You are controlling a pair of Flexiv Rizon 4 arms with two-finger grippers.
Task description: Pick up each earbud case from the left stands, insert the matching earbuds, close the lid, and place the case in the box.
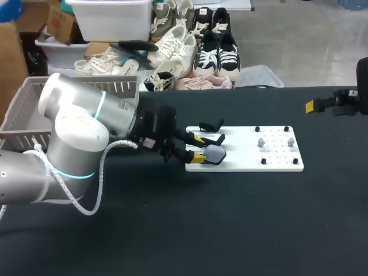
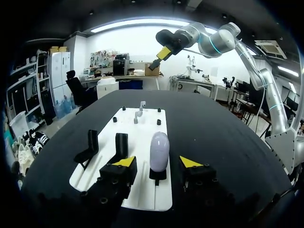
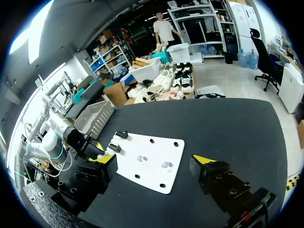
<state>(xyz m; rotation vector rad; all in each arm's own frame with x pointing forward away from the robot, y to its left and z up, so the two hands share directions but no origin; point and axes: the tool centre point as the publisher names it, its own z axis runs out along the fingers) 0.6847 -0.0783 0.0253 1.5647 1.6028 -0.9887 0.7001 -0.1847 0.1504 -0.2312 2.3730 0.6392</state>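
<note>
1. Light falls evenly from above; the white board (image 1: 270,150) is bright, almost glaring, against the black table (image 1: 230,224).
2. Only a faint, soft shadow lies beside the board's near edge.
3. In the wrist views, the table's edge far from the board bends strongly.

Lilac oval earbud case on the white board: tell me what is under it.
A small black stand holds the lilac oval earbud case upright on the white perforated board, between the fingers of the open left hand. The stand's top is hidden by the case.
</note>
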